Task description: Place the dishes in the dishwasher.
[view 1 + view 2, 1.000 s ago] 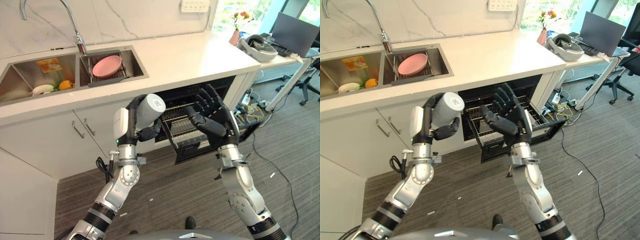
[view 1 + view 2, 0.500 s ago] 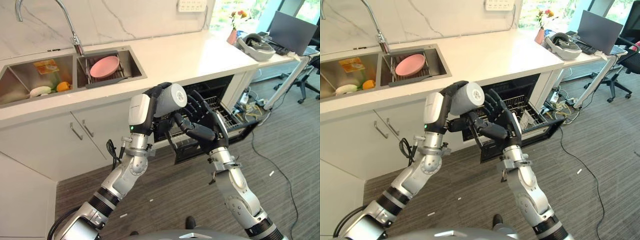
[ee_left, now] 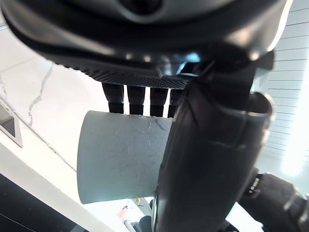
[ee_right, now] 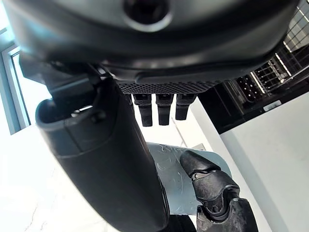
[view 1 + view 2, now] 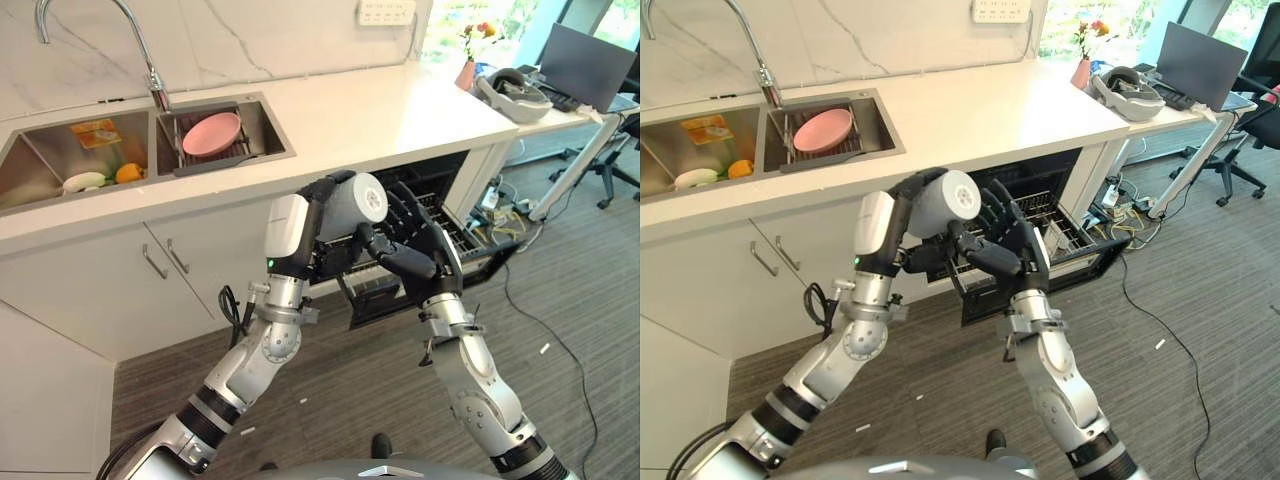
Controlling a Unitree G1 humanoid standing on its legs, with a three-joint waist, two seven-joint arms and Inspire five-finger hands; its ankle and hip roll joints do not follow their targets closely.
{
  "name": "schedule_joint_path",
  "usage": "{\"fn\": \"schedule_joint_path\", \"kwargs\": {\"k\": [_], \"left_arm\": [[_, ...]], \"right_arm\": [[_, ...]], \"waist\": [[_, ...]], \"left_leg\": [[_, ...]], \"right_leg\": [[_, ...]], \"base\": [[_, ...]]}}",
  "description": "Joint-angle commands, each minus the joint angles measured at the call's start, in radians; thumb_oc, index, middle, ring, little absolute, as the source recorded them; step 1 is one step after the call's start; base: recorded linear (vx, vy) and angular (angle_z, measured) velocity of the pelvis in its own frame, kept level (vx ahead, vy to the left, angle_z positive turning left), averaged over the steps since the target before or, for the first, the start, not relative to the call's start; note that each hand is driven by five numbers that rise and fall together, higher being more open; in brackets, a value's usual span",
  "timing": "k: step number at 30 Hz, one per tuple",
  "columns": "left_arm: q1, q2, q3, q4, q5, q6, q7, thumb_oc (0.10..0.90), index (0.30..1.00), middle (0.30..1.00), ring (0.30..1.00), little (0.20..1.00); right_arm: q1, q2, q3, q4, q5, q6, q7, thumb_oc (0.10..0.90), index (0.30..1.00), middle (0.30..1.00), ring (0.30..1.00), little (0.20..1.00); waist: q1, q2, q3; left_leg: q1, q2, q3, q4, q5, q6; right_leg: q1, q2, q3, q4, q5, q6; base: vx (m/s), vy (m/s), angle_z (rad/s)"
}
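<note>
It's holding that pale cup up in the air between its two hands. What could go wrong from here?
The cup sits in the left hand, high above the floor, with the right hand close beside it. If the cup is passed across, a loose grip could drop it. The pulled-out dishwasher rack lies right behind both hands, so its wires might snag the fingers on the way down.

- the left hand [image 5: 312, 222], wrapped round the grey cup [image 5: 355, 205], and the right hand [image 5: 420, 245] with its fingers spread sit mid-frame, right in front of the open dishwasher [image 5: 455, 215] and covering its left part.
- right of the hands, the pulled-out rack [image 5: 1060, 232] lies uncovered.
- the counter edge [image 5: 440, 140] overhangs the opening.
- the floor [image 5: 580, 300] at lower right is open.
</note>
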State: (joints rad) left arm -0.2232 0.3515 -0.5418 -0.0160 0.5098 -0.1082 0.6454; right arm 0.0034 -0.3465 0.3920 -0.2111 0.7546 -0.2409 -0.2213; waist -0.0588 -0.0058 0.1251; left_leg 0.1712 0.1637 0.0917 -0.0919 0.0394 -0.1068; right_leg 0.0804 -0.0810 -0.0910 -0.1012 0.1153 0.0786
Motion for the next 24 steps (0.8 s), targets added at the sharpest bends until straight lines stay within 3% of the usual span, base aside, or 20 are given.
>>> {"fn": "schedule_joint_path", "kwargs": {"k": [1,7,12,13,14,24], "left_arm": [[-0.133,0.008,-0.039,-0.065,0.004,-0.085,-0.011,0.4,0.3,0.3,0.3,0.3],[-0.173,0.01,-0.104,-0.073,-0.037,-0.112,-0.109,0.4,0.3,0.3,0.3,0.3],[-0.192,0.013,-0.134,-0.083,-0.067,-0.127,-0.164,0.4,0.3,0.3,0.3,0.3],[-0.195,0.011,-0.139,-0.084,-0.07,-0.129,-0.166,0.4,0.3,0.3,0.3,0.3],[-0.194,0.008,-0.144,-0.085,-0.072,-0.131,-0.167,0.4,0.3,0.3,0.3,0.3],[-0.181,0.005,-0.137,-0.067,-0.066,-0.125,-0.144,0.4,0.3,0.3,0.3,0.3]], "right_arm": [[-0.139,0.017,-0.025,-0.122,0.1,-0.081,0.041,0.8,0.9,0.9,0.9,0.9],[-0.207,-0.031,0.054,-0.082,0.181,-0.023,0.096,0.8,0.9,0.9,0.9,0.9],[-0.264,-0.041,0.08,-0.065,0.154,0.001,0.109,0.8,0.9,0.9,0.9,0.9],[-0.271,-0.033,0.077,-0.06,0.149,-0.001,0.107,0.77,0.855,0.855,0.855,0.855],[-0.274,-0.023,0.071,-0.052,0.139,-0.007,0.099,0.4,0.3,0.3,0.3,0.3],[-0.207,0.068,-0.014,-0.035,0.016,-0.063,0.022,0.4,0.3,0.3,0.3,0.3]], "waist": [[0.001,-0.061,-0.063],[0.008,-0.065,-0.061],[0.012,-0.063,-0.058],[0.012,-0.062,-0.058],[0.013,-0.061,-0.058],[0.012,-0.055,-0.058]], "left_leg": [[-0.001,-0.053,0.004,0.005,-0.026,0.017],[-0.005,-0.055,0.001,0.005,-0.026,0.018],[-0.007,-0.057,0.0,0.005,-0.026,0.019],[-0.007,-0.057,0.0,0.005,-0.026,0.019],[-0.007,-0.058,-0.001,0.005,-0.027,0.019],[-0.011,-0.06,-0.009,0.005,-0.032,0.023]], "right_leg": [[0.067,-0.037,0.048,0.014,-0.112,0.06],[0.065,-0.039,0.044,0.014,-0.112,0.059],[0.063,-0.04,0.041,0.014,-0.111,0.059],[0.063,-0.041,0.039,0.014,-0.111,0.058],[0.063,-0.041,0.039,0.014,-0.111,0.059],[0.063,-0.046,0.034,0.014,-0.113,0.062]], "base": [[0.0,0.0,0.0],[0.0,0.0,0.0],[0.0,0.0,0.0],[0.0,0.0,0.0],[0.0,0.0,0.0],[0.0,0.002,0.01]]}}
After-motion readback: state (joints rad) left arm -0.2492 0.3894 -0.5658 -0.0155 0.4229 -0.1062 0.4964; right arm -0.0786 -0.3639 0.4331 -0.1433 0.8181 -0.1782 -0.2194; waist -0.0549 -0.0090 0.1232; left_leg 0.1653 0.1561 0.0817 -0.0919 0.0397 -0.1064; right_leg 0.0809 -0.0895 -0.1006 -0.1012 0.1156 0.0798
